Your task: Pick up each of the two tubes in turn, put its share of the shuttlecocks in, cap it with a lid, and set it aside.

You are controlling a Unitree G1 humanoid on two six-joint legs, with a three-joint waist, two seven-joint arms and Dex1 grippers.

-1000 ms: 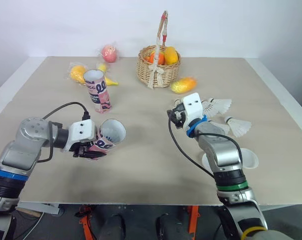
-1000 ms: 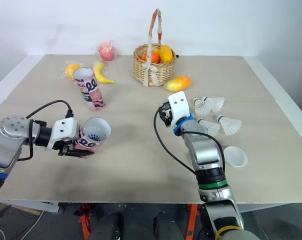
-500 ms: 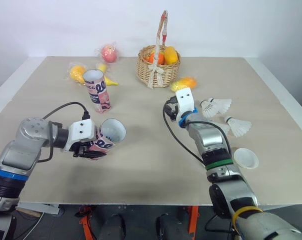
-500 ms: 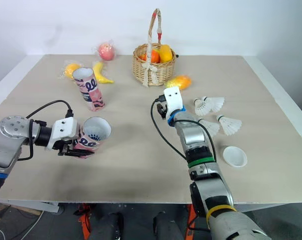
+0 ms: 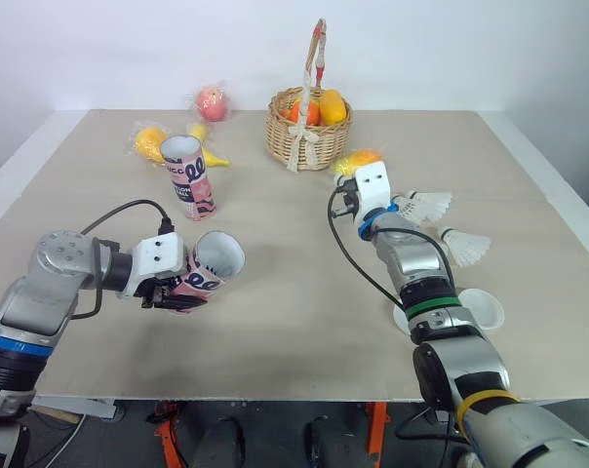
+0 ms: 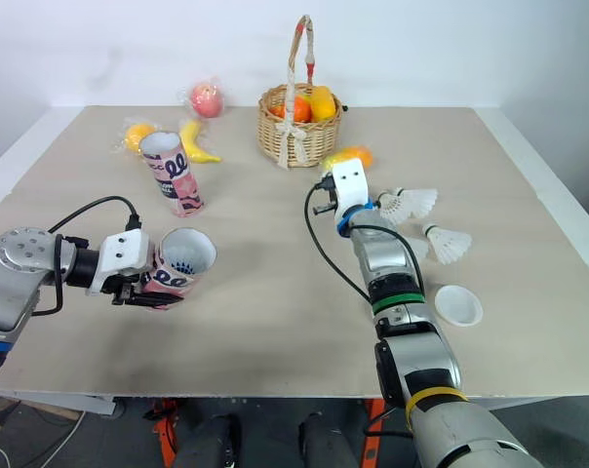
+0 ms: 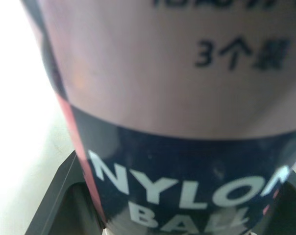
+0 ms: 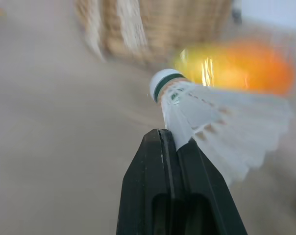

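Note:
My left gripper (image 5: 177,289) is shut on a pink and navy tube (image 5: 213,265), held tilted low over the table with its open mouth facing right; its label shows close up in the left wrist view (image 7: 177,122). A second tube (image 5: 189,177) stands upright at the back left. My right gripper (image 8: 173,139) is shut, pinching the feather skirt of a shuttlecock (image 8: 211,112) whose cork points toward the basket. In the head views that wrist sits beside the shuttlecocks (image 5: 426,207) on the right. Another shuttlecock (image 5: 466,245) lies nearer, and a white lid (image 5: 482,310) lies by the front right.
A wicker basket (image 5: 309,132) of fruit stands at the back centre, with a wrapped mango (image 5: 358,161) just in front of it, close to my right gripper. More wrapped fruit (image 5: 153,142) and a peach (image 5: 213,100) lie at the back left.
My right gripper has moved back toward the basket and shut on a shuttlecock. The left arm and its tube have not moved.

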